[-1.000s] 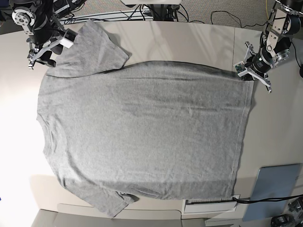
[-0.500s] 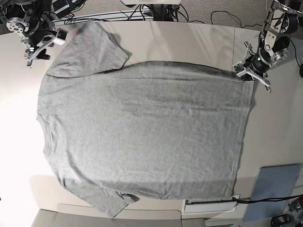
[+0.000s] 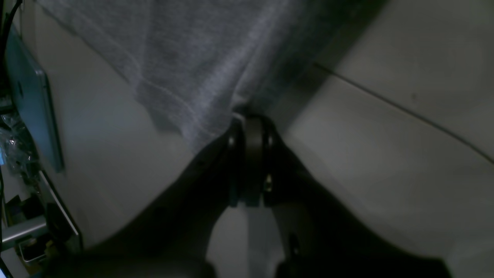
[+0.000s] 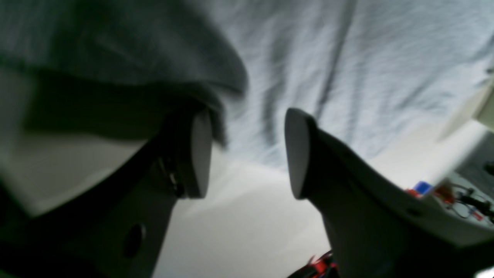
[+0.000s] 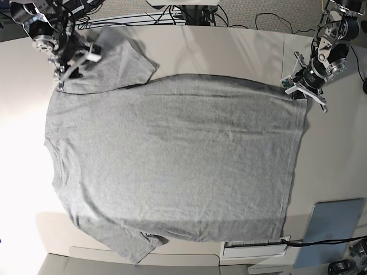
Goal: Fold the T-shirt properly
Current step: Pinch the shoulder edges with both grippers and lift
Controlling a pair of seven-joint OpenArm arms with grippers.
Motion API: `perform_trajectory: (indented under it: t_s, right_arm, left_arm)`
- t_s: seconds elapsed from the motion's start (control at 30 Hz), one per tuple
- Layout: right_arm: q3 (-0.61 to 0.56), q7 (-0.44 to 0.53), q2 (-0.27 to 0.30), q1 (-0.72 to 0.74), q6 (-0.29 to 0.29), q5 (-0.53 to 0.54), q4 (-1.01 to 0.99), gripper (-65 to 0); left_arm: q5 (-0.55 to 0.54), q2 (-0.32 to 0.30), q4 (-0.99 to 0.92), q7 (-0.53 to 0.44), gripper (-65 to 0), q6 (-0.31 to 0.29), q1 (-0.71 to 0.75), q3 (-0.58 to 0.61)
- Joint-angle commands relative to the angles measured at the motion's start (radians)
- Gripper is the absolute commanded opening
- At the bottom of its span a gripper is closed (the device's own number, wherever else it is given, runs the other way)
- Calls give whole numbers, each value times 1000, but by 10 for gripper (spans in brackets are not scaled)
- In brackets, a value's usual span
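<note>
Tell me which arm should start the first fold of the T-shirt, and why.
The left. Its pincer is already shut on the hem corner of the T-shirt, so it can lift straight away. The right pincer is open near the sleeve, gripping nothing yet.

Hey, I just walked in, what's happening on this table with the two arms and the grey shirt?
A two-armed robot is starting to fold a grey T-shirt that lies spread flat on the table. The left gripper is shut on the shirt's hem corner, pinching the fabric. The right gripper is open, its jaws apart, hovering at the sleeve on the opposite end without holding anything. No fold has been made yet.
</note>
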Motion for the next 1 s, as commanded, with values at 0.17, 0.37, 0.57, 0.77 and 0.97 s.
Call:
perform_trajectory:
  t_s: [0.17,0.37,0.57,0.77,0.97]
  right_arm:
    - [-31,10,-57,81,5,5,-55,-344]
    - [-31,7,-85,93,32,5,-69,-355]
    - [-31,42,-83,113,93,4,-90,-520]
    - [-31,-56,-85,123,77,10,-106,-650]
    - [-29,-221,-38,87,13,124,10,-650]
  left_arm:
    - [-6,-5,-5,24,-650,-51,14,7]
    - [-6,-5,-5,23,-650,-51,14,7]
    - [-6,-5,-5,16,-650,-51,14,7]
    - [-23,-6,-5,16,-650,-50,14,7]
    - [-152,-51,37,101,-650,-51,35,6]
